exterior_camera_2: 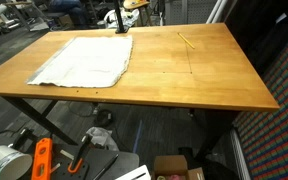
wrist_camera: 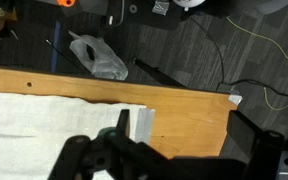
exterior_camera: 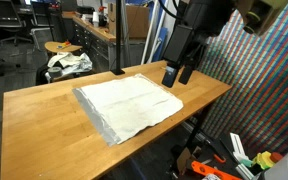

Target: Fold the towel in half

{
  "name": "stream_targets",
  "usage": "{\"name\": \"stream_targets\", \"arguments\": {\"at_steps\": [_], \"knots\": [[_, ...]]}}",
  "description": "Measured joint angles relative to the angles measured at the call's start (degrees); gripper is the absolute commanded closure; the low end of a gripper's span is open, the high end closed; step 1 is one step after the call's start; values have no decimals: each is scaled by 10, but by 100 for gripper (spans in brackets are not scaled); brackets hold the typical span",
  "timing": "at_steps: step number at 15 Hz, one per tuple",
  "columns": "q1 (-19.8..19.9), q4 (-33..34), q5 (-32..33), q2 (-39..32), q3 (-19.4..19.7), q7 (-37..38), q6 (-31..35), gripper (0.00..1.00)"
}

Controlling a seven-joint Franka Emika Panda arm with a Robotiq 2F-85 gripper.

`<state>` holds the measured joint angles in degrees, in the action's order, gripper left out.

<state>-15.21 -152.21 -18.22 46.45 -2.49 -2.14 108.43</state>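
The towel (exterior_camera: 129,103) lies spread flat on the wooden table (exterior_camera: 44,120), off-white with a greyish hem; it also shows as the towel (exterior_camera_2: 84,60) near the far left of the table (exterior_camera_2: 184,80). My gripper (exterior_camera: 179,74) hangs open high above the table beside the towel's far right corner, holding nothing. In the wrist view the towel (wrist_camera: 44,115) fills the left, its grey hem corner (wrist_camera: 144,122) beside one dark finger. The gripper (wrist_camera: 184,130) stands open over bare wood next to that corner.
A patterned cloth bundle (exterior_camera: 69,63) rests on a stool behind the table. A black pole (exterior_camera: 117,40) rises at the table's far edge. A thin yellow stick (exterior_camera_2: 186,41) lies on the wood. Orange tools (exterior_camera_2: 41,160) lie on a dark cart top beside the table, and a plastic bag (wrist_camera: 99,58) lies on the floor.
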Motion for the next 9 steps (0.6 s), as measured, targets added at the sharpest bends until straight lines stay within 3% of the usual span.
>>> {"name": "stream_targets", "arguments": {"at_steps": [9], "knots": [[0, 4, 0, 3, 0, 0, 0, 0]]}}
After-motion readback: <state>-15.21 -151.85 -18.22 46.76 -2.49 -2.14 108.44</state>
